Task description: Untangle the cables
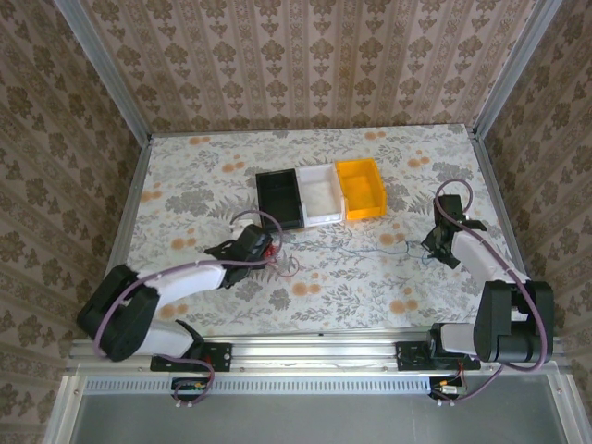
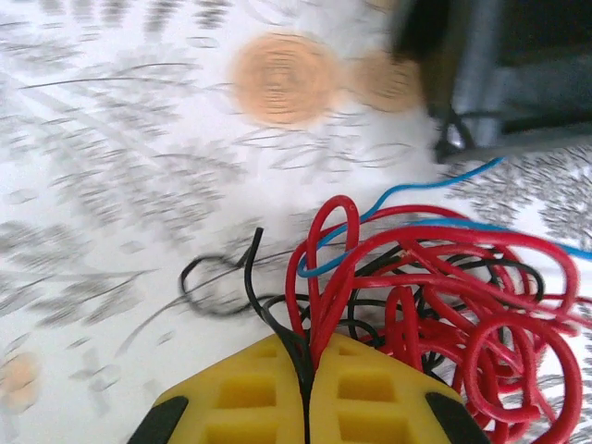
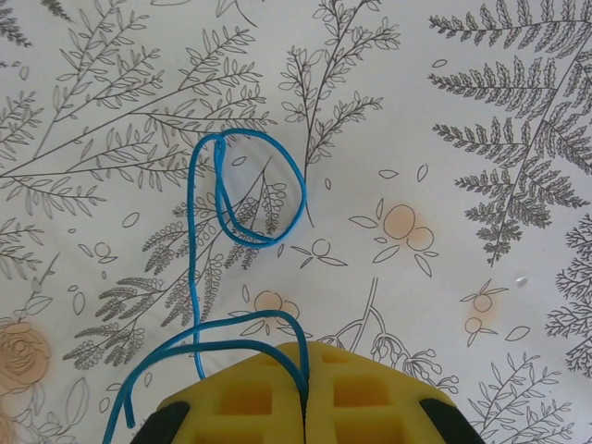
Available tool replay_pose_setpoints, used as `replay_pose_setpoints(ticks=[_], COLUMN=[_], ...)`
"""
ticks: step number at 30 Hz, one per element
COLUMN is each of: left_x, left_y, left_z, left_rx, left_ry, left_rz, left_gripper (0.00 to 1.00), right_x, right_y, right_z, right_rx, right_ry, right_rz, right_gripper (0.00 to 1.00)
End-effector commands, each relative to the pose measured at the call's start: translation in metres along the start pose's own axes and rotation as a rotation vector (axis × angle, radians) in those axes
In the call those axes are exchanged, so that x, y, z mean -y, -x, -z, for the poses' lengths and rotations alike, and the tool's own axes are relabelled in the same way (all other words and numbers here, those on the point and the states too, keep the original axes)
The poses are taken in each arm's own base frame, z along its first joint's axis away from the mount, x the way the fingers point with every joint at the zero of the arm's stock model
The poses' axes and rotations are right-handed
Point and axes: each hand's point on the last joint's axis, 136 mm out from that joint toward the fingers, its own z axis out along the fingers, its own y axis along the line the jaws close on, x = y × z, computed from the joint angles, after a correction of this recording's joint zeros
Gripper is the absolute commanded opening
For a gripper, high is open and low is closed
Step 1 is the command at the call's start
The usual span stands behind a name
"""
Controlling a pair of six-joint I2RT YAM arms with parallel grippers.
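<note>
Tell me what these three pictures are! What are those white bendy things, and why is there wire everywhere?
The white bendy things are two robot arms, seen from a camera up high. Each arm ends in yellow fingers with its own little camera; the other two pictures come from those.

The left gripper has its fingers pinched shut on a dark cable, beside a knot of red cable.

The right gripper is shut on a blue cable, which stretches across the flowery table toward the knot.

Three bins sit further back: black, white and orange.
</note>
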Motion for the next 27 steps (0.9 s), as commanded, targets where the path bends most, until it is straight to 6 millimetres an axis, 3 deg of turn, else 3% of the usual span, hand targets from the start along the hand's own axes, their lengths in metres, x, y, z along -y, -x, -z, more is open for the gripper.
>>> replay_pose_setpoints(ticks=[1, 3, 9, 12, 14, 18, 23, 24, 25, 27], left_x=[-0.052, -0.071, -0.103, -0.103, -0.077, 0.009, 0.101, 0.115, 0.125, 0.138], left_y=[0.002, 0.002, -0.001, -0.003, 0.008, 0.029, 0.022, 0.017, 0.015, 0.014], left_z=[0.015, 0.022, 0.033, 0.031, 0.025, 0.030, 0.041, 0.041, 0.040, 0.036], left_rx=[0.059, 0.079, 0.091, 0.081, 0.092, 0.119, 0.055, 0.034, 0.017, 0.004], left_ry=[0.155, 0.186, 0.250, 0.230, 0.099, -0.220, -0.452, -0.491, -0.510, -0.527], left_rz=[0.214, 0.292, 0.362, 0.352, 0.285, 0.012, -0.316, -0.353, -0.372, -0.392], left_gripper=[0.00, 0.00, 0.00, 0.00, 0.00, 0.00, 0.00, 0.05, 0.16, 0.59], right_x=[0.016, 0.017, 0.019, 0.013, 0.008, -0.003, -0.030, -0.036, -0.043, -0.051], right_y=[-0.001, -0.001, 0.001, -0.002, -0.007, -0.016, -0.032, -0.038, -0.043, -0.052], right_z=[-0.003, -0.006, -0.011, -0.018, -0.021, -0.025, -0.028, -0.028, -0.026, -0.023], right_rx=[0.002, 0.002, -0.002, -0.030, -0.050, -0.082, -0.120, -0.132, -0.139, -0.149], right_ry=[-0.086, -0.093, -0.130, -0.120, -0.098, -0.033, 0.094, 0.125, 0.153, 0.183], right_rz=[0.023, 0.025, 0.022, 0.031, 0.035, 0.043, 0.077, 0.093, 0.113, 0.160], right_gripper=[0.00, 0.00, 0.00, 0.00, 0.00, 0.00, 0.00, 0.00, 0.00, 0.00])
